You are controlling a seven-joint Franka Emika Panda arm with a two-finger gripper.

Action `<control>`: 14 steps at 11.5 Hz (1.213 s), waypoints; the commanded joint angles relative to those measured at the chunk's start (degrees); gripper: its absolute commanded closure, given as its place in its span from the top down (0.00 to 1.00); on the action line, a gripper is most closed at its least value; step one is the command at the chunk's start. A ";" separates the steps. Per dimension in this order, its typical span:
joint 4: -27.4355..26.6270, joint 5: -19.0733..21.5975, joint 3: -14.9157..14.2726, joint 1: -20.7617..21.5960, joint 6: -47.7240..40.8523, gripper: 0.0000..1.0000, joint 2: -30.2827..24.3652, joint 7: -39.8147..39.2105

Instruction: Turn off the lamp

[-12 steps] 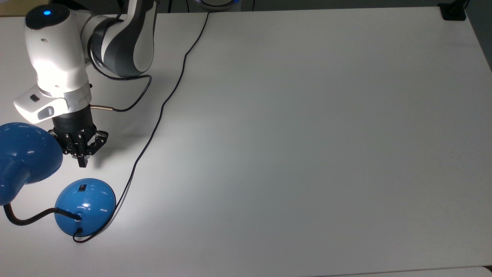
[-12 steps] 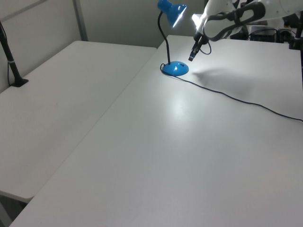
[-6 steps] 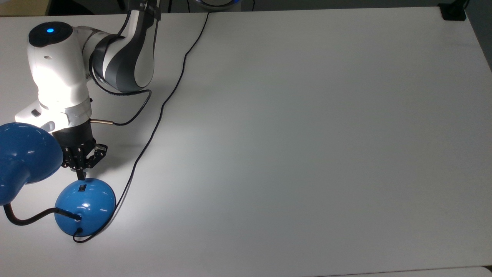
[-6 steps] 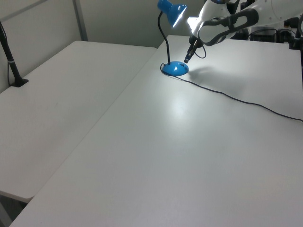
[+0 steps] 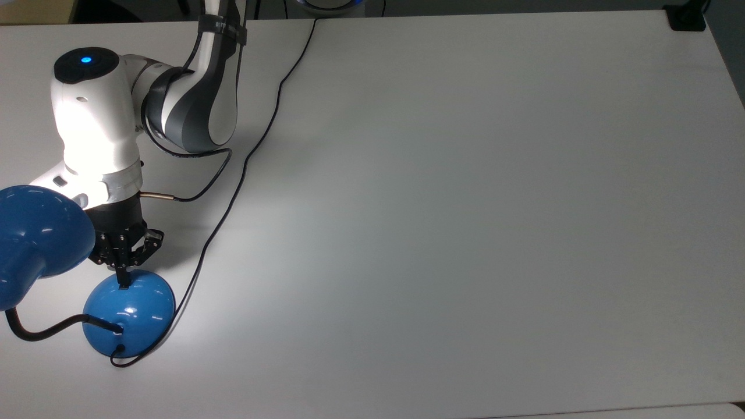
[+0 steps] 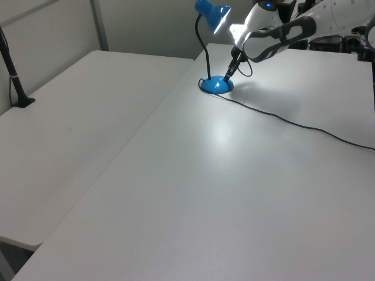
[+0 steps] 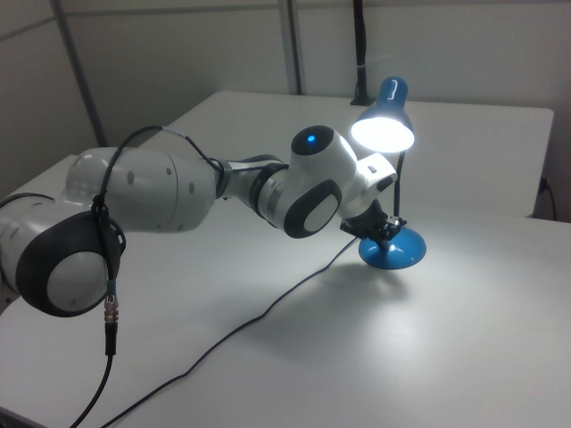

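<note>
Fingertips of the gripper (image 5: 123,283), jaws pinched together with nothing between them, sit on the base of the lamp (image 5: 129,312) right at its switch, but the bulb glows, so the press remains.

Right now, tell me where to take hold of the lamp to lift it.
Probably the lamp's black gooseneck, where it stands upright above the base: thin enough to clamp. The glossy domed base offers no flat sides. Come from the left view's right, where the gripper already is.
</note>
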 commanded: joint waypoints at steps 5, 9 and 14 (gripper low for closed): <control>-0.93 1.41 -0.16 0.10 1.76 0.00 1.57 -2.29; -2.25 2.98 -0.07 0.27 1.33 0.00 -0.35 -0.98; -9.11 2.74 1.34 2.46 -21.46 0.01 -18.79 15.86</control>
